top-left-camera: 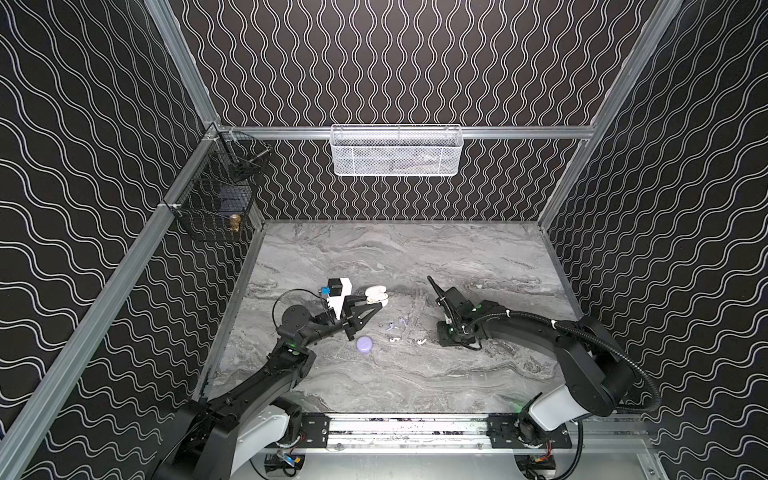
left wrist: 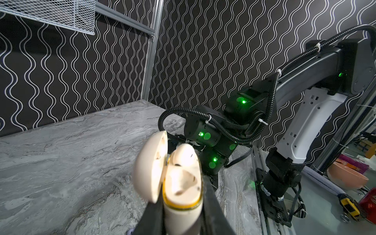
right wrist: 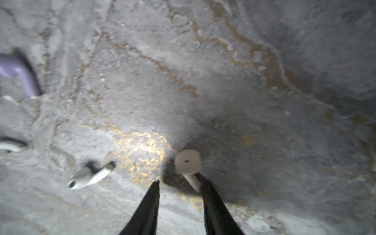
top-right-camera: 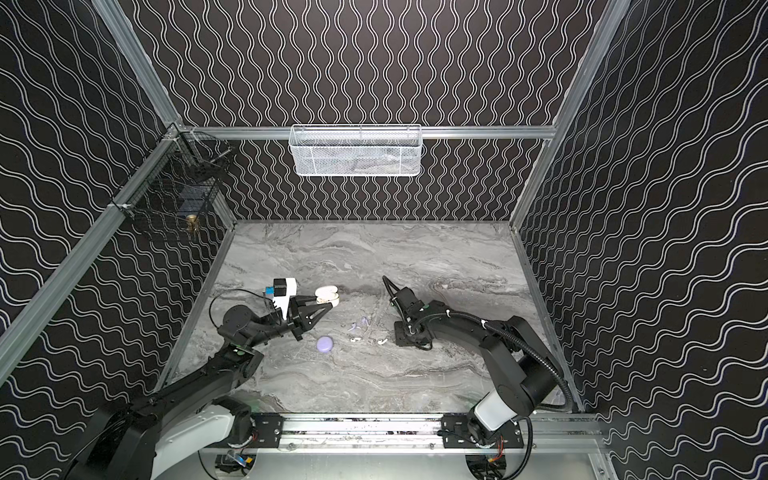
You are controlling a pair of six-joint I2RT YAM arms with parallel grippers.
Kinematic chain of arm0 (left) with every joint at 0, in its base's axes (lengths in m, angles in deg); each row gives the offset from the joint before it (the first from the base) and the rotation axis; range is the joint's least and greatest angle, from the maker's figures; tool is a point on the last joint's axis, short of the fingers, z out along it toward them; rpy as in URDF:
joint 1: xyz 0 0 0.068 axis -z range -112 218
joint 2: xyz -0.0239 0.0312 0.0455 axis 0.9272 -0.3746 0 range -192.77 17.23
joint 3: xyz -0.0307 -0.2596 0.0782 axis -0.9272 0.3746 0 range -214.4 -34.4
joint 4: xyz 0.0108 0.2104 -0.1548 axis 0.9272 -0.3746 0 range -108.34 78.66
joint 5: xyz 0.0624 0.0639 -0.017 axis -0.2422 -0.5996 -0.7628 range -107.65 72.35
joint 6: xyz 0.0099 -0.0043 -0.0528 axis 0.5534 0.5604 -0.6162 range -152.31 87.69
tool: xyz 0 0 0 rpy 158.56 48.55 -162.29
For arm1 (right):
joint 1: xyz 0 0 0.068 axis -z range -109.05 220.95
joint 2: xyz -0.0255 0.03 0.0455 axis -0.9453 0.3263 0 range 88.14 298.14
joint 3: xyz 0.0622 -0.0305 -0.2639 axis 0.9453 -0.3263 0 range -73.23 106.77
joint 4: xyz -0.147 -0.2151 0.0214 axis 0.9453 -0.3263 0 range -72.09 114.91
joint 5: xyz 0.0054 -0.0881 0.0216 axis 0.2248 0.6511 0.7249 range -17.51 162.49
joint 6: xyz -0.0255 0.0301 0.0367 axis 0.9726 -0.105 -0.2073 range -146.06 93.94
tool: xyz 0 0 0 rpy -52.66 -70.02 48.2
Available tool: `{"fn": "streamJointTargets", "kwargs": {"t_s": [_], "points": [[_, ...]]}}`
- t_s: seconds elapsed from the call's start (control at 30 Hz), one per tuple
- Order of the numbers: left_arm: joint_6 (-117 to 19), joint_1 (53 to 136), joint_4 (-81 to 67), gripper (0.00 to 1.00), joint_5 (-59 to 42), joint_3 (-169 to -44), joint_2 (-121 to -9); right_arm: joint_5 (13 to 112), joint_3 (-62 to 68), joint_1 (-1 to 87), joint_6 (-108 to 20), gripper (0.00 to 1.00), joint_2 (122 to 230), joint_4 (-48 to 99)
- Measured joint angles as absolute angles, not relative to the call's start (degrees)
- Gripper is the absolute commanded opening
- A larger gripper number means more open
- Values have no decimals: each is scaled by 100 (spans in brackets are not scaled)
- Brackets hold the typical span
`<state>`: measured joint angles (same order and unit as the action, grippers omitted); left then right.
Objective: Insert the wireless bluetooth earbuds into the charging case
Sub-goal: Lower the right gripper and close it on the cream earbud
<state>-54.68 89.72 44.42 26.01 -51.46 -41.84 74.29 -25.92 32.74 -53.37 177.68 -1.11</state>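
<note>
My left gripper (top-left-camera: 374,300) (left wrist: 183,189) is shut on a cream charging case (top-left-camera: 376,295) (top-right-camera: 327,296) (left wrist: 181,183), held off the table with its lid swung open. Two lavender earbuds (top-left-camera: 401,320) (top-left-camera: 390,327) and two white earbuds (top-left-camera: 394,339) (top-left-camera: 422,341) lie on the marble between the arms. My right gripper (right wrist: 180,182) points down at the table, open. A third white earbud (right wrist: 188,162) lies at its tips, its stem against one finger (right wrist: 211,199). In both top views the right wrist (top-left-camera: 455,328) (top-right-camera: 409,328) hides those fingers and that earbud.
A closed lavender case (top-left-camera: 365,344) (top-right-camera: 324,343) sits on the table near the left arm. A white mesh basket (top-left-camera: 395,151) hangs on the back wall. On the left wall hangs a black wire basket (top-left-camera: 216,199). Walls enclose the marble table (top-left-camera: 374,382) on three sides.
</note>
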Motion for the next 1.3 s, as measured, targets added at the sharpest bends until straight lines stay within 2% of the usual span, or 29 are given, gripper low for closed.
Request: {"fn": "streamJointTargets", "kwargs": {"t_s": [0.27,0.6,0.73,1.03,1.3], "points": [[-5468,8976,4425,0,2598,-5142,-4190,7307,-2548,3132,-5468,30,17696,-2],[-5466,8978,4418,0,2581,-5142,-4186,7851,-2413,3125,-5540,45,17567,-245],[-5466,8981,4407,0,2581,-5142,-4186,7947,-2378,3125,-5536,47,17619,-260],[-5466,8987,4342,0,2581,-5142,-4171,7941,-2330,3125,-5490,46,18113,-212],[-5464,9005,4281,0,2579,-5142,-4127,8072,-2419,3125,-5490,40,18072,-131]]}}
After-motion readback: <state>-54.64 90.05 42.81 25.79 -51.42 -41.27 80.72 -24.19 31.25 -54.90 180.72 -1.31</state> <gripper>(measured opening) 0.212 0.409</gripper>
